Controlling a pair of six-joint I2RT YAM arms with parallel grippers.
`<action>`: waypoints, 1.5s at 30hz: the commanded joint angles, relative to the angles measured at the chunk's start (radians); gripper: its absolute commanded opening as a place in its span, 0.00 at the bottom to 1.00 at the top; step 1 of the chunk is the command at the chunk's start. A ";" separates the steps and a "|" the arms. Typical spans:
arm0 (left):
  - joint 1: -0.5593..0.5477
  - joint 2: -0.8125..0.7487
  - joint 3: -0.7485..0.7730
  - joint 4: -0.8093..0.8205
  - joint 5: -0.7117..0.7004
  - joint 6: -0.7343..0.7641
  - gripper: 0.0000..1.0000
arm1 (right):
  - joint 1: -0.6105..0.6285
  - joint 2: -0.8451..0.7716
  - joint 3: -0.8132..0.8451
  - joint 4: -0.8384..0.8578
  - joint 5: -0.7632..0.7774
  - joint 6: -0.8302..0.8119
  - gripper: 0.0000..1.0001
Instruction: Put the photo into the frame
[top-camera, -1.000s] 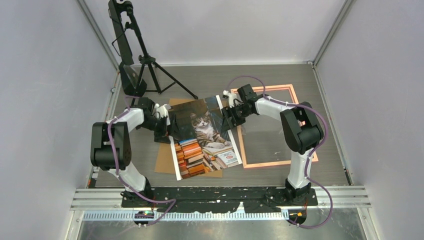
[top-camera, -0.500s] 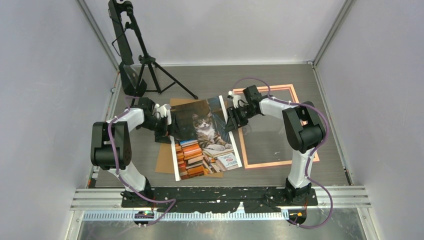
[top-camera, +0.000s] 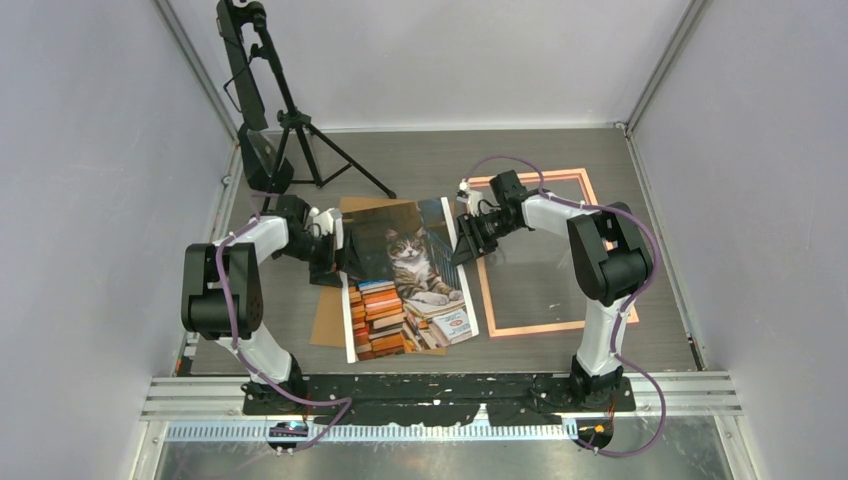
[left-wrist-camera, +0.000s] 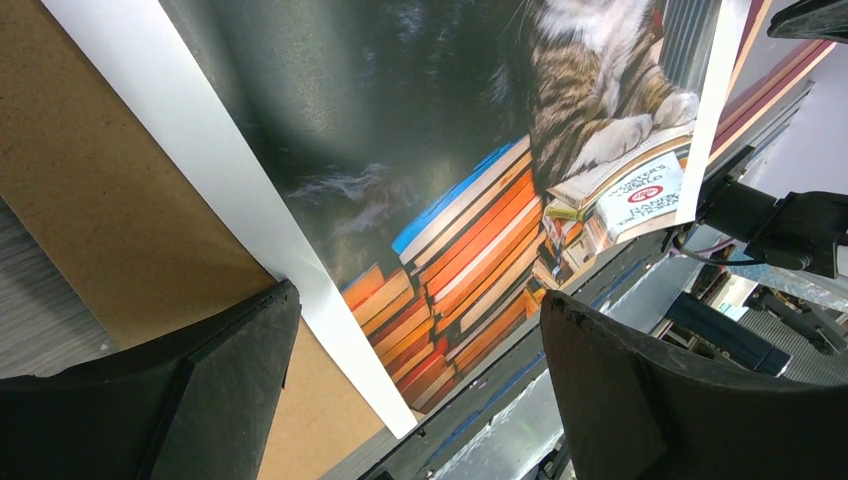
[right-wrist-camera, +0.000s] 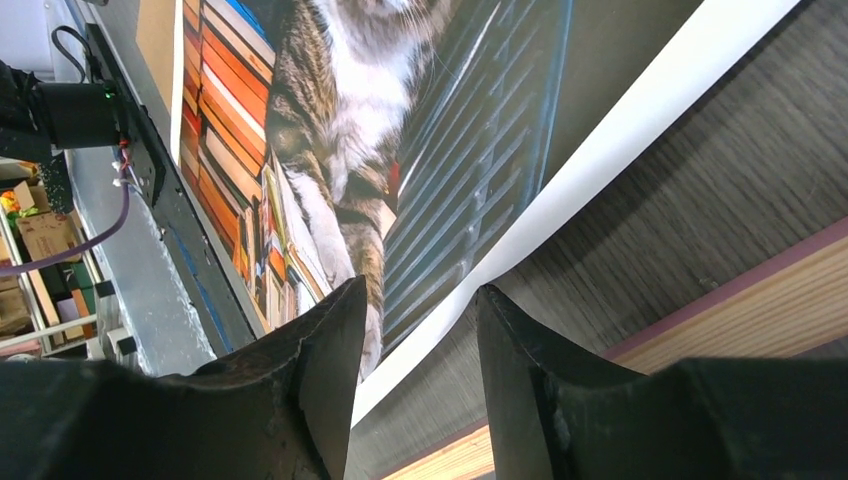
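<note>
The photo (top-camera: 405, 275), a glossy print of a tabby cat among stacked books, lay face up just to the left of the salmon-pink frame (top-camera: 535, 327), not yet inside it. The frame sat flat on the grey table (top-camera: 430, 160). In the right wrist view a strip of bare tabletop showed between the print's (right-wrist-camera: 400, 120) white margin and the frame's rail (right-wrist-camera: 760, 300).

The right gripper (top-camera: 465, 240) hung over the frame's left rail near its far corner. Its fingers stood partly apart, astride the photo's frame-side edge. From its own camera, the white margin ran into the gap between them (right-wrist-camera: 420, 290); whether either finger touched the paper could not be told.

The left gripper (top-camera: 335, 250) worked the photo's opposite edge, the one farthest from the frame, with its jaws spread wide. Its wrist camera showed the print's (left-wrist-camera: 400, 150) white border running between the fingers (left-wrist-camera: 418, 296).

A plain brown backing board (top-camera: 325, 325) lay under the print, further from the frame, its bare surface (left-wrist-camera: 90, 210) showing past the border. A black tripod (top-camera: 300, 140) stood well beyond the frame's far-left corner.
</note>
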 joint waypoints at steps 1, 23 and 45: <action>-0.010 0.023 -0.009 0.054 -0.004 0.016 0.95 | 0.005 -0.060 0.040 -0.050 0.014 -0.048 0.50; -0.010 0.018 -0.009 0.055 -0.006 0.013 0.95 | 0.059 -0.056 0.075 -0.205 0.357 -0.079 0.56; -0.010 0.013 -0.008 0.056 -0.006 0.012 0.95 | 0.103 0.014 0.053 -0.223 0.283 -0.051 0.60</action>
